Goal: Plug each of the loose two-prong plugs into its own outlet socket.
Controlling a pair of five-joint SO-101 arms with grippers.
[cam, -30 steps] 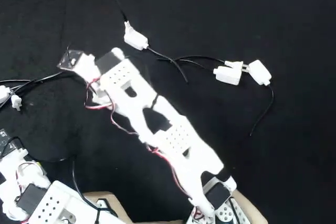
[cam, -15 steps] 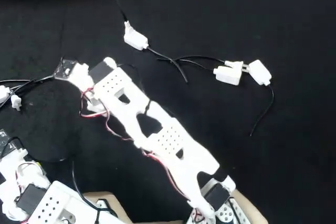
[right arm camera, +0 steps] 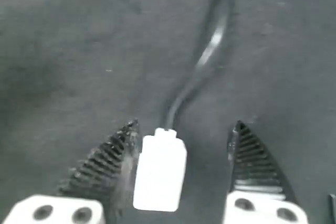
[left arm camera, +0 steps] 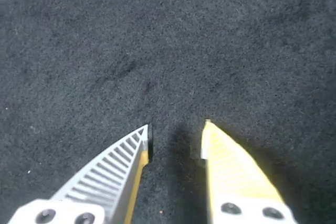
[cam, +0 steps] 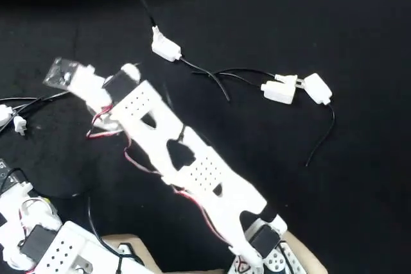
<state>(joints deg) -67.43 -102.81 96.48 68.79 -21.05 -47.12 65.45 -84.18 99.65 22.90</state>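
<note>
In the right wrist view, a small white socket block with a black cord [right arm camera: 202, 61] lies on the black cloth between the fingers of my right gripper [right arm camera: 186, 125], close to one finger; the gripper is open. From above, that gripper [cam: 61, 72] sits at the far left of the table at the end of the long white arm. My left gripper [left arm camera: 176, 126] is open over bare cloth. A white plug [cam: 166, 47] on a black cord lies up the middle. To the right, a plug [cam: 318, 88] faces a socket block [cam: 279, 90], with metal prongs showing between them.
Two small white connectors [cam: 11, 119] with cords lie at the left edge. Black cords [cam: 218, 80] loop across the middle of the black cloth. The left arm's base [cam: 38, 239] is folded at the bottom left corner.
The right arm has swung left across the table, carrying its gripper from near the middle-left toward the far left edge. The plugs and cords in the high view have not moved.
</note>
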